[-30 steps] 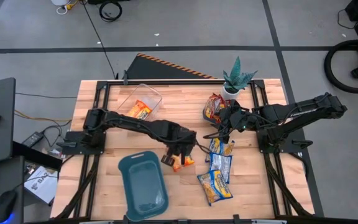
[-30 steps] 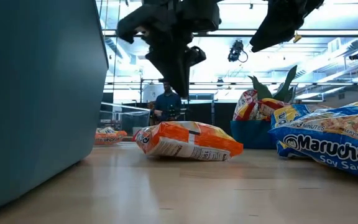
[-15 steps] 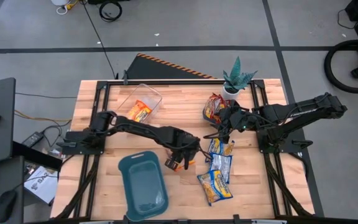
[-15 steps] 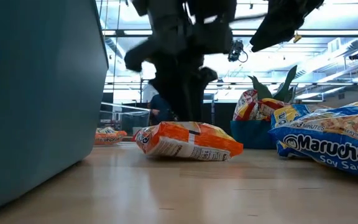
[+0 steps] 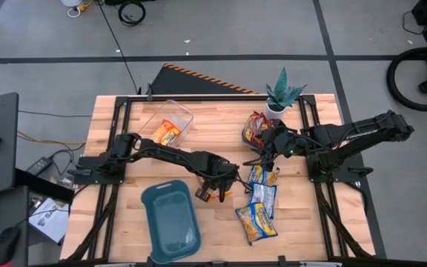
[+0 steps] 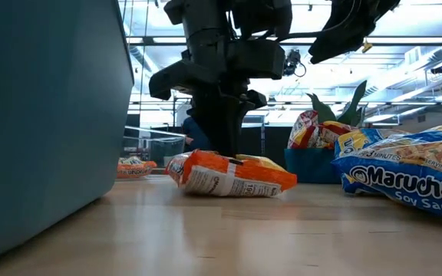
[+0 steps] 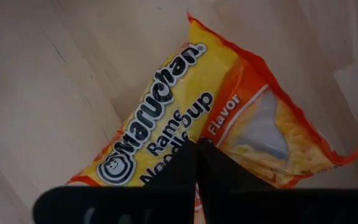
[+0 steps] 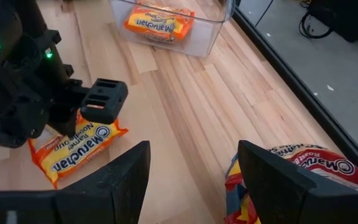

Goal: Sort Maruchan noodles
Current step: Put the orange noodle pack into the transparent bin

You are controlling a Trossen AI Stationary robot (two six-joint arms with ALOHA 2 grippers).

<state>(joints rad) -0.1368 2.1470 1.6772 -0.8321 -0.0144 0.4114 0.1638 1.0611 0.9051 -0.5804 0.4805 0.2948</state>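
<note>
At the near left of the surface (image 5: 110, 119) we found a teal tray (image 5: 170, 220) with nothing in it that we could see. Beyond it, at the far left, a clear tub (image 5: 167, 121) already held one orange packet (image 5: 167, 131).

Toward the middle, the left gripper (image 5: 215, 190) was down on the orange noodle packet (image 6: 229, 175), which lay flat on the surface just right of the tray's far corner. In the left wrist view the two fingers (image 7: 185, 171) met in a point over the printed face of that packet, so we read them as drawn together and pressing or pinching the wrapper. We could not confirm that the film was truly caught between them. The packet's long axis ran slantwise across the fingers, and it sat directly under the gripper, so the left arm was plainly the nearer one, and we judged any lift would have to go straight up before heading for the tub or the tray.

Further right, three blue-and-yellow packets (image 5: 262, 194) lay in a loose line from mid-surface toward the near edge, the nearest one (image 5: 256, 222) well apart from the tray. The right gripper (image 5: 266, 158) hovered above the farthest of them with its fingers (image 8: 117, 180) spread wide, holding nothing. Just beyond it stood a red packet (image 5: 253, 127) beside a small potted plant (image 5: 282, 93).
</note>
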